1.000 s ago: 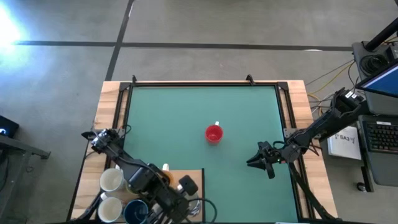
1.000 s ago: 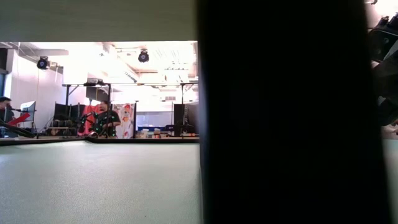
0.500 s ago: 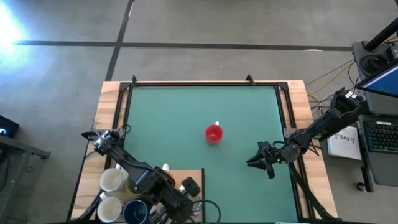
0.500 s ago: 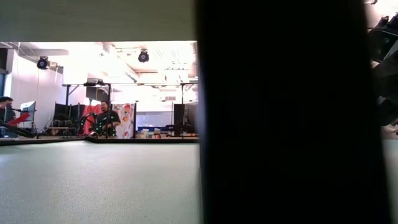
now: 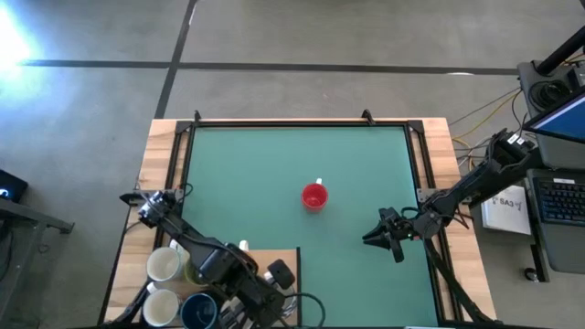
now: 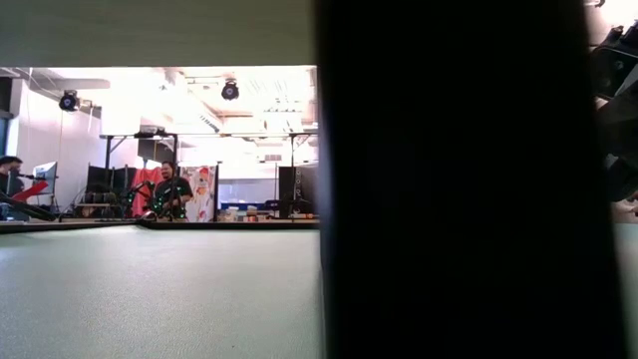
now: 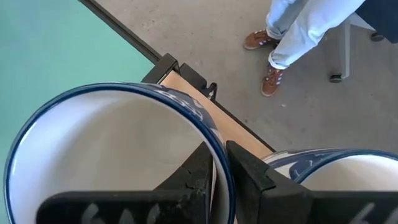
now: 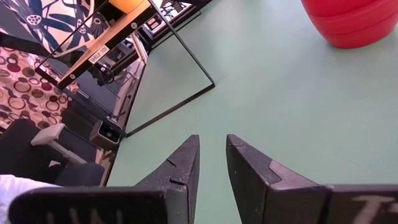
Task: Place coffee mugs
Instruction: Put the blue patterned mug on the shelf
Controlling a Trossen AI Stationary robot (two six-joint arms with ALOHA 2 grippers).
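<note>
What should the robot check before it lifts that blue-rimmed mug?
1. Left gripper pinching the mug's rim: ok, one finger inside, one outside the blue-rimmed mug.
2. Neighbour mug apart from the held one: not ok, it sits right beside it.
3. Mat has free room: ok, only the red mug stands on it.
4. Right gripper out of the way: ok, waiting near the mat's right edge, empty.
5. Mug's handle position: cannot tell.

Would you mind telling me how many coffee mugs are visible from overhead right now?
At least 6: a red ceramic mug mid-table, two cream mugs, a dark blue mug, a yellow-green mug and a patterned mug at the near-left corner. The left arm may hide others there.
</note>
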